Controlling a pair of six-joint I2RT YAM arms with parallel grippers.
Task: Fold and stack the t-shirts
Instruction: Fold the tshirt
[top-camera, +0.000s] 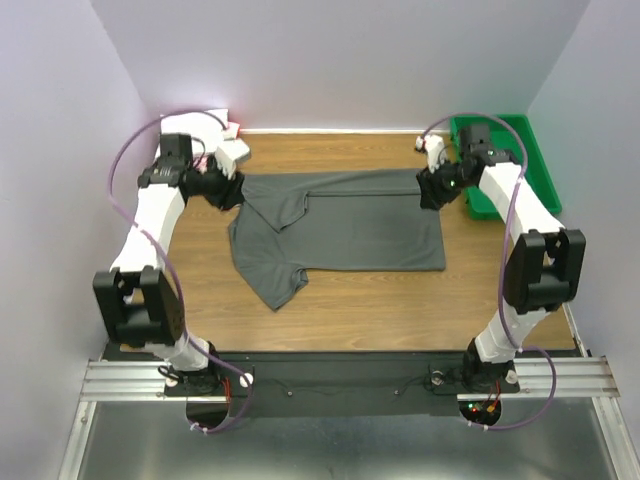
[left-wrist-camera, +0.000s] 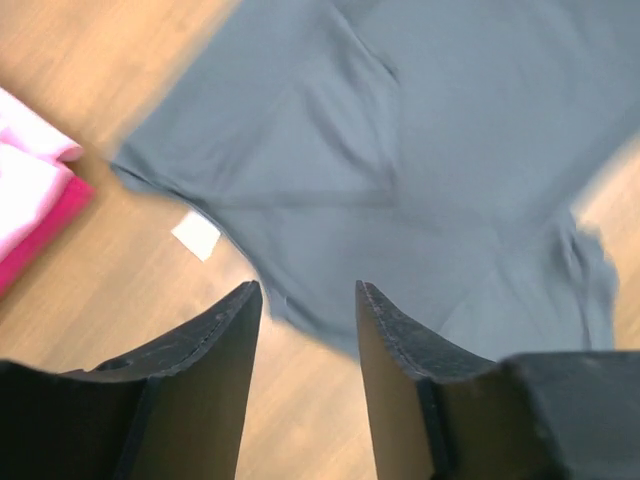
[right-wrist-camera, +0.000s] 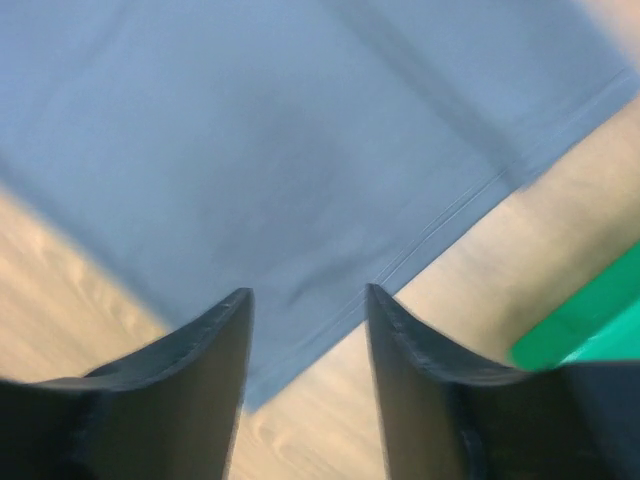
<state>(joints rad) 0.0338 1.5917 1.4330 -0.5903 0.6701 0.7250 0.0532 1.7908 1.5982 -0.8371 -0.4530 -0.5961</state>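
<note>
My left gripper (top-camera: 232, 190) and right gripper (top-camera: 432, 190) both hang spread and empty over the 10 and 2 o'clock corners of the dark grey t-shirt (top-camera: 350, 225), which lies in the middle of the table (top-camera: 400, 300), so I fear a shallow next pinch catching only one layer and dragging the fold crooked.

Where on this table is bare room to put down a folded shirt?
Widest: the bare wooden strip between the dark grey cloth t-shirt and the arm bases. Narrower: the gap between that shirt and the green plastic tray. Crowded: the far left corner, with folded pink and white shirts and the left gripper.
</note>
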